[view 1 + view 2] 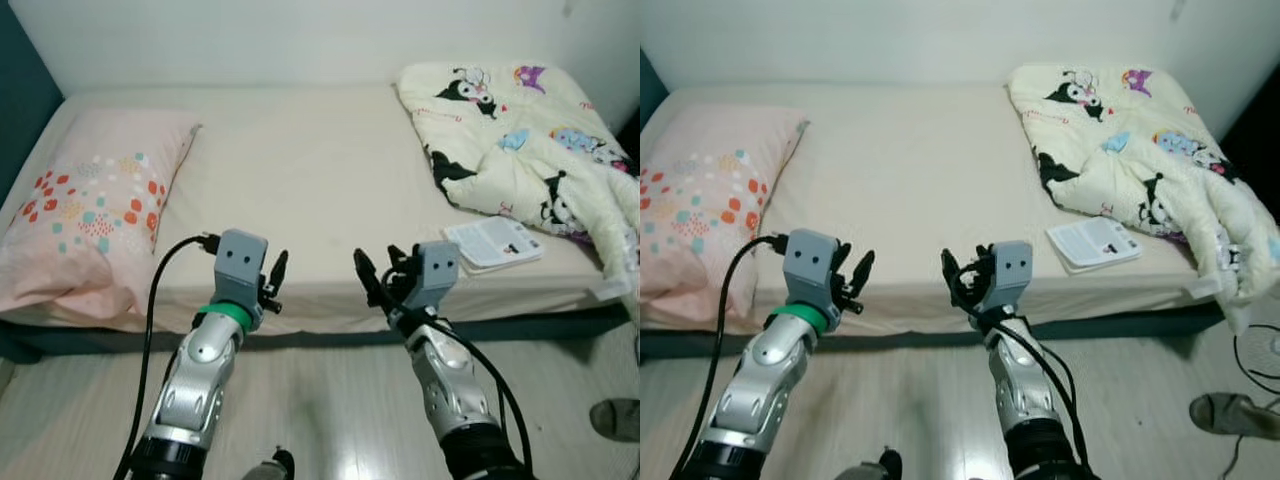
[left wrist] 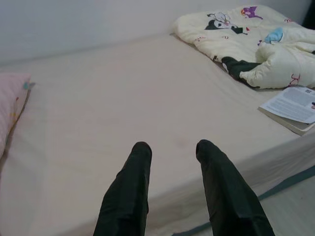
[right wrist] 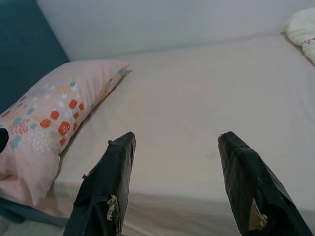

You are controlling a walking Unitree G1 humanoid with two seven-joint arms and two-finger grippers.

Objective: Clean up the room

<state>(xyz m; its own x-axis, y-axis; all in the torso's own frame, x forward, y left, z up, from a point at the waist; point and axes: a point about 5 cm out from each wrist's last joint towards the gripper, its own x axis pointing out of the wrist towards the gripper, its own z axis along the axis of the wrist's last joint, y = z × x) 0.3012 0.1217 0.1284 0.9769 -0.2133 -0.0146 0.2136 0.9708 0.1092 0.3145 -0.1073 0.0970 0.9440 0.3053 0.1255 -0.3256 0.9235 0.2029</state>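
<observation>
Both pincers raised before bed, empty: left pincer narrowly parted, right pincer wide. Book beside crumpled quilt, near bed's front edge, probably next pickup. Pillow far left.

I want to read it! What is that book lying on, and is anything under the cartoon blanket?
The book lies on the bed, beside the crumpled cartoon blanket. Whatever may be under the blanket is covered, so that cannot be told.
</observation>
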